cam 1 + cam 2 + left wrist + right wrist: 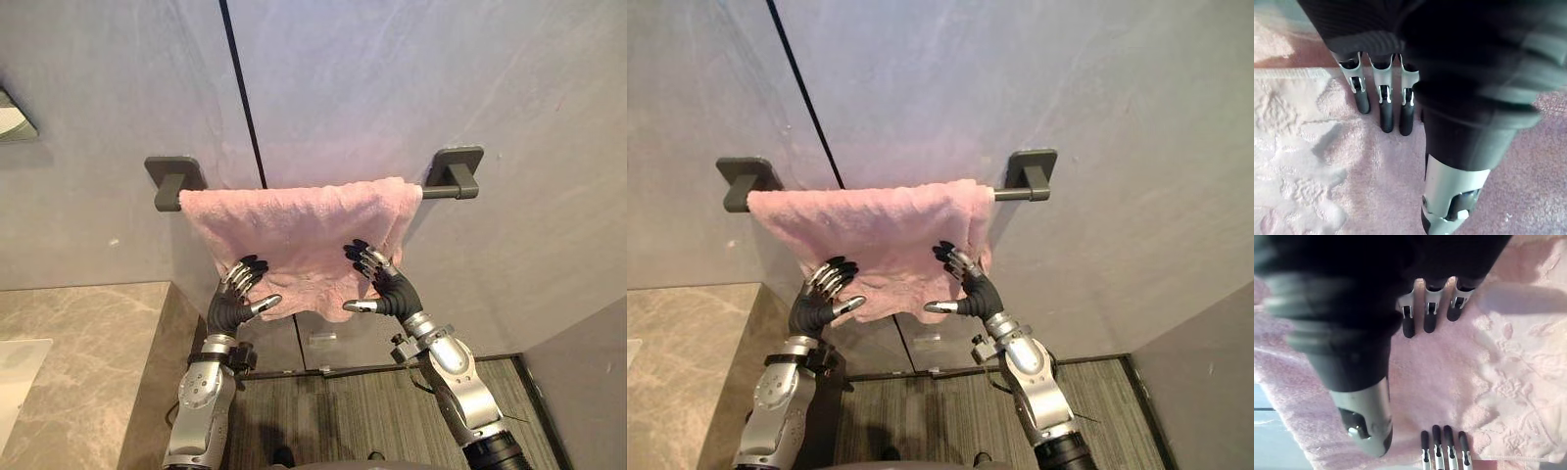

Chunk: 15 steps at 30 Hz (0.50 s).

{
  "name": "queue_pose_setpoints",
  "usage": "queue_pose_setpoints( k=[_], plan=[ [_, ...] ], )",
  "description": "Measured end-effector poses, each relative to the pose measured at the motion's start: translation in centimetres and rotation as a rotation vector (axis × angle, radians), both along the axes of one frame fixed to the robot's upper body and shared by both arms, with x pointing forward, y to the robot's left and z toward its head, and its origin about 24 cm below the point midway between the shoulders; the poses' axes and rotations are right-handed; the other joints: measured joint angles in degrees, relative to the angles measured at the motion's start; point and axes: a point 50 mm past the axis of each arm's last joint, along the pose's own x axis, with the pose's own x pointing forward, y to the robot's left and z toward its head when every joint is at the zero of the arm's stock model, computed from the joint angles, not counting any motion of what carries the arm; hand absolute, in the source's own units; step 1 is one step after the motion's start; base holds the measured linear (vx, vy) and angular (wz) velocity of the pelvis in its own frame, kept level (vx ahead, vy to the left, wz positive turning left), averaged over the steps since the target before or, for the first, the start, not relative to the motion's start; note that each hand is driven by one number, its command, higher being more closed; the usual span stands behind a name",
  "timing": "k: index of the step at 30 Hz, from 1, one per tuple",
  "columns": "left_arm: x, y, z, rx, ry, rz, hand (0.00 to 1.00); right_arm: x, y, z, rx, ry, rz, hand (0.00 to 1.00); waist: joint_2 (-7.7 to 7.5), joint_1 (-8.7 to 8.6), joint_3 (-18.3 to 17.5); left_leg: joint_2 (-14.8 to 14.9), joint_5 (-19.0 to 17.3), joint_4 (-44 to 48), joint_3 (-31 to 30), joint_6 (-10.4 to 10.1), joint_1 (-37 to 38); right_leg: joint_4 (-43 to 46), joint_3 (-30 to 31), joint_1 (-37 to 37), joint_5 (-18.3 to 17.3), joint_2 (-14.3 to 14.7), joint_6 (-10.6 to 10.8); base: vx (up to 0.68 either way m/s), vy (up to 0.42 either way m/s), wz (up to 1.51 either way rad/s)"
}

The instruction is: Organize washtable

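1. Pink towel (294,230) hangs over a dark grey towel bar (443,191) fixed on the grey wall (392,78). It is spread along most of the bar, and its right end is bunched into folds near the right bracket.
2. Nothing else hangs on the bar. A short bare length of it shows between the towel's right end and the right bracket.
3. The bar's middle is hidden under the cloth. The towel's lower hem hangs unevenly, deeper in the centre between the two hands.
4. A marble table (88,333) sits at lower left. A white object (18,377) on it is cut off by the view's edge, and what it is cannot be told.
5. Left hand (233,299) is raised to the towel's lower left part. It is open, with straight fingers (1385,105) and dark tips against the cloth. The thumb is held out sideways, pointing toward the other hand.
6. Right hand (390,286) is raised to the towel's lower right part, below the bunched end. It is also open, with straight fingers (1430,316) lying against the cloth and the thumb pointing inward.
7. Neither hand curls round or pinches the towel.
8. Striped grey floor (343,411) lies below, at the foot of the wall.
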Motion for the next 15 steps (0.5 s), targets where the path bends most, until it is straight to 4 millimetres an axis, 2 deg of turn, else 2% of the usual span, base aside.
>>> queue_pose_setpoints(
  k=[8,15],
  plan=[
    [-0.1,0.8,-0.2,-0.007,0.004,0.053,0.0,-0.5,-1.9,-0.2,0.036,0.014,-0.117,0.0,-0.74,-0.02,-0.47,-0.05,0.0,0.01,0.0,0.0,0.07,0.0,0.02,0.06,0.03,-0.07,0.05,0.0,0.0,0.0],
    [-0.9,1.7,-0.7,-0.019,0.023,0.106,0.0,-1.2,-5.0,-0.9,0.033,0.039,-0.265,0.0,-0.71,0.0,-0.51,-0.08,0.0,0.0,-0.14,0.01,0.15,0.01,-0.06,0.18,0.04,-0.11,0.07,0.0,0.0,0.0]
  ],
)
